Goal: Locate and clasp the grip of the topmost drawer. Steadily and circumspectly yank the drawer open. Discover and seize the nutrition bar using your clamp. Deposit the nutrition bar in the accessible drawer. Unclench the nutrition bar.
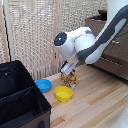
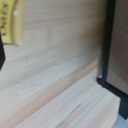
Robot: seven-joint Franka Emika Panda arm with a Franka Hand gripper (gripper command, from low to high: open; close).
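End effector (image 1: 69, 72): positioned low over the wooden surface (image 1: 95, 102), at the nutrition bar (image 1: 70, 78). It appears to sit around or against the top of the packet, which stands upright on the surface. Whether the fingers are closed on the packet cannot be told; they are too small and blurred in the exterior view. In the wrist view a dark finger edge (image 2: 1, 52) and a yellow, red-printed scrap of the packet (image 2: 12, 22) show at the frame border only.

From the exterior view's left: a black open box (image 1: 20, 95) fills the near corner. A blue bowl (image 1: 43, 85) lies beside it on the surface. A yellow bowl (image 1: 63, 93) follows, just in front of the nutrition bar. The dark wood dresser (image 1: 112, 52) stands at the exterior view's right, behind the arm. Its topmost drawer (image 1: 120, 47) is largely hidden by the arm; whether it is open cannot be confirmed here.

Risks, as judged:
- The foil packet is light and crinkly. A shallow or off-centre grip could let it slip or tip over.
- The yellow bowl is near. A low sweep on lifting could knock it.
- The dresser is close behind the arm. A transfer without enough height could strike the drawer front.
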